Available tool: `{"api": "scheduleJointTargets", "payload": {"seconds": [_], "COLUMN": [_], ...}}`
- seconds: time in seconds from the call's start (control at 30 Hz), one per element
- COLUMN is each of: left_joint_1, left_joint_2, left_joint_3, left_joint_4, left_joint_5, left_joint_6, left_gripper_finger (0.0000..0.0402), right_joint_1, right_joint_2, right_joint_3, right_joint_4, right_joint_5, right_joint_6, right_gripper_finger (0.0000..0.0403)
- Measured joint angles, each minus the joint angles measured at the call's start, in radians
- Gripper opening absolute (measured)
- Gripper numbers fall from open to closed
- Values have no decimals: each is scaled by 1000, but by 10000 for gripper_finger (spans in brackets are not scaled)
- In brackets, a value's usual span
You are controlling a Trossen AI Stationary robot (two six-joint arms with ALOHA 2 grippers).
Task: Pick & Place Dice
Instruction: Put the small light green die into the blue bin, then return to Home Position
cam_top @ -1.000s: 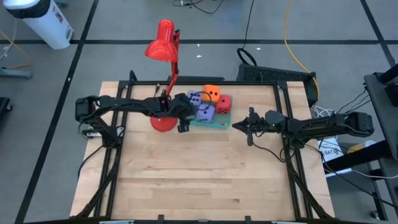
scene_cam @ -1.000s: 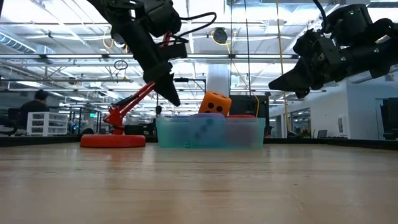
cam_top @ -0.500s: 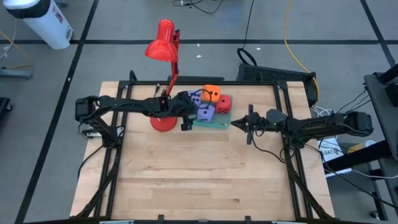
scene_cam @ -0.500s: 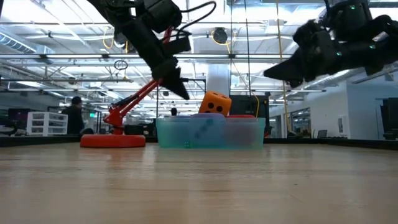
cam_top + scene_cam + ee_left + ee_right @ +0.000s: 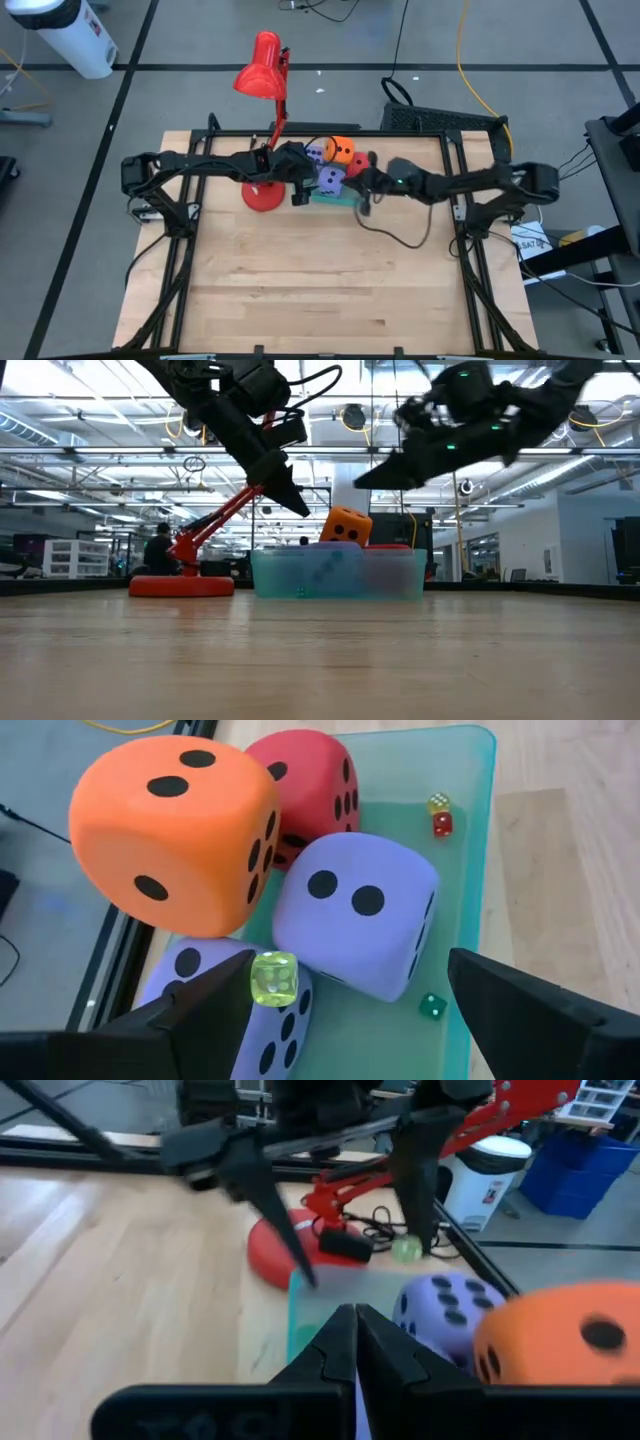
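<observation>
A teal tray (image 5: 335, 199) at the table's far middle holds the dice. The orange one (image 5: 175, 830) rests on top of the red one (image 5: 315, 780) and two purple ones (image 5: 355, 910) (image 5: 285, 1032). My left gripper (image 5: 348, 970) hangs open over the tray's left end, tilted down at the dice. A small yellow-green die (image 5: 272, 977) sits by one of its fingertips (image 5: 232, 988), over the lower purple die. My right gripper (image 5: 358, 188) is shut and hovers above the tray's right part, higher than the orange die (image 5: 346, 525). My left gripper has one fingertip right beside the small yellow-green die (image 5: 406, 1248). I cannot tell whether that finger touches it or whether the die lies on the purple die below.
A red desk lamp stands with its round base (image 5: 262, 197) just left of the tray, its arm slanting to the far edge. A few small dice (image 5: 440, 818) (image 5: 432, 1007) lie on the tray floor. The near half of the wooden table (image 5: 320, 280) is bare.
My right gripper has swung from the table's right side toward the left and a little up, and now hangs over the tray, still shut. My left gripper's fingertips have tipped up slightly at the tray's left end.
</observation>
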Motion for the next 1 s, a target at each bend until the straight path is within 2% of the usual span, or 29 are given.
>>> {"api": "scheduleJointTargets", "payload": {"seconds": [0.2, 0.43, 0.53, 0.87, 1.0], "left_joint_1": [5, -16, -29, -33, -36], "left_joint_2": [0, 0, 0, 0, 0], "left_joint_3": [0, 0, 0, 0, 0], "left_joint_4": [0, 0, 9, 14, 11], "left_joint_5": [25, 46, 53, 55, 76], "left_joint_6": [-1, -9, -10, -27, -33], "left_gripper_finger": [340, 340, 340, 340, 340], "right_joint_1": [-25, -68, -78, -104, -112], "right_joint_2": [157, 256, 289, 344, 343], "right_joint_3": [168, 303, 356, 403, 401], "right_joint_4": [-2, -17, -100, -212, -282], "right_joint_5": [-44, -181, -254, -208, -141], "right_joint_6": [-14, -13, -14, 11, 33], "right_gripper_finger": [0, 0, 0, 0, 0]}}
